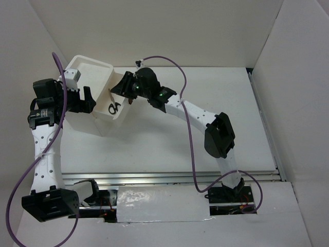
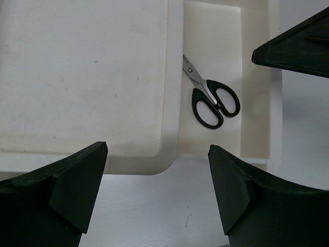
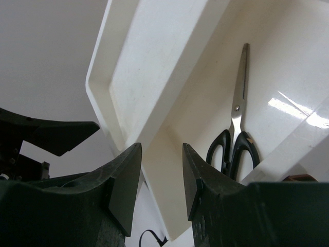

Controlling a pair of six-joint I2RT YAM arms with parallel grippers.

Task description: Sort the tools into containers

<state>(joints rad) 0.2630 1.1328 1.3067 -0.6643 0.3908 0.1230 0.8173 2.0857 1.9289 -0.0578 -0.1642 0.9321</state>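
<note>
The black-handled scissors lie in an open white drawer of the cabinet at the back left. They also show in the left wrist view and the right wrist view. My left gripper is open and empty at the cabinet's left side. My right gripper is partly open and closing at the drawer's right edge, its jaws either side of the drawer's wall without clearly touching it. The screwdrivers and tape roll are out of view.
The cabinet's top is a shallow tray. A small red-brown handle shows by the right gripper. White walls enclose the table at the back and on both sides.
</note>
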